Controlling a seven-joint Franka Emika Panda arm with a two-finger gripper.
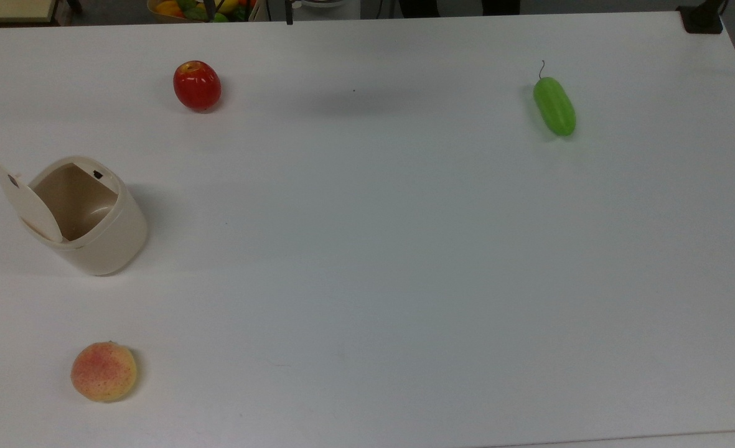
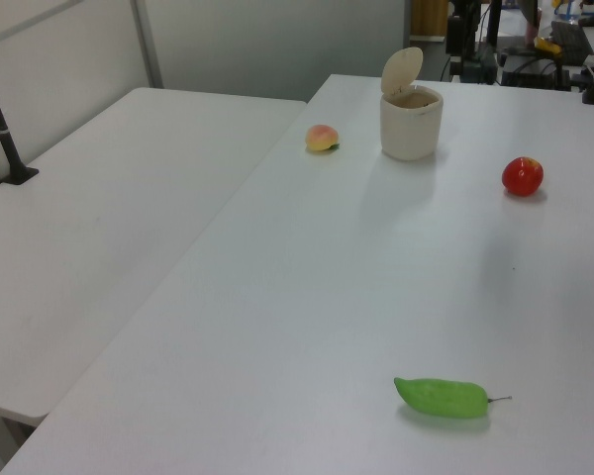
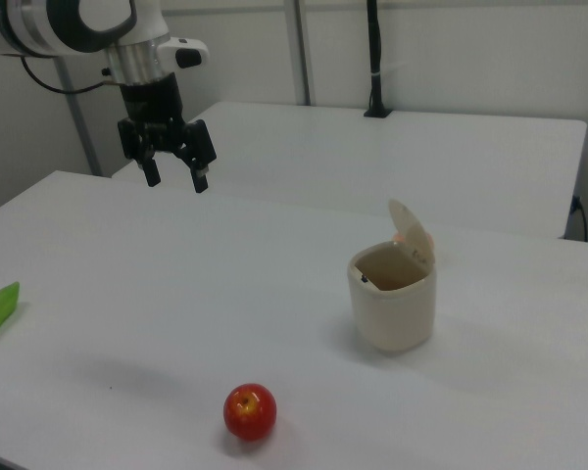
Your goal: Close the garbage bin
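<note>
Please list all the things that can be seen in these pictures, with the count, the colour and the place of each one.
garbage bin: 1, cream-beige, lid up, at the top view's left, between both round fruits
apple: 1, red, top view's upper left
peach: 1, orange-pink, top view's lower left
chili pepper: 1, green, top view's upper right
table: 1, white, under everything
second table: 1, white, left view's left
end effector: 1, black, open, above the table at the right view's upper left

Cream garbage bin [image 1: 102,239] – red apple [image 1: 197,85], green chili pepper.
</note>
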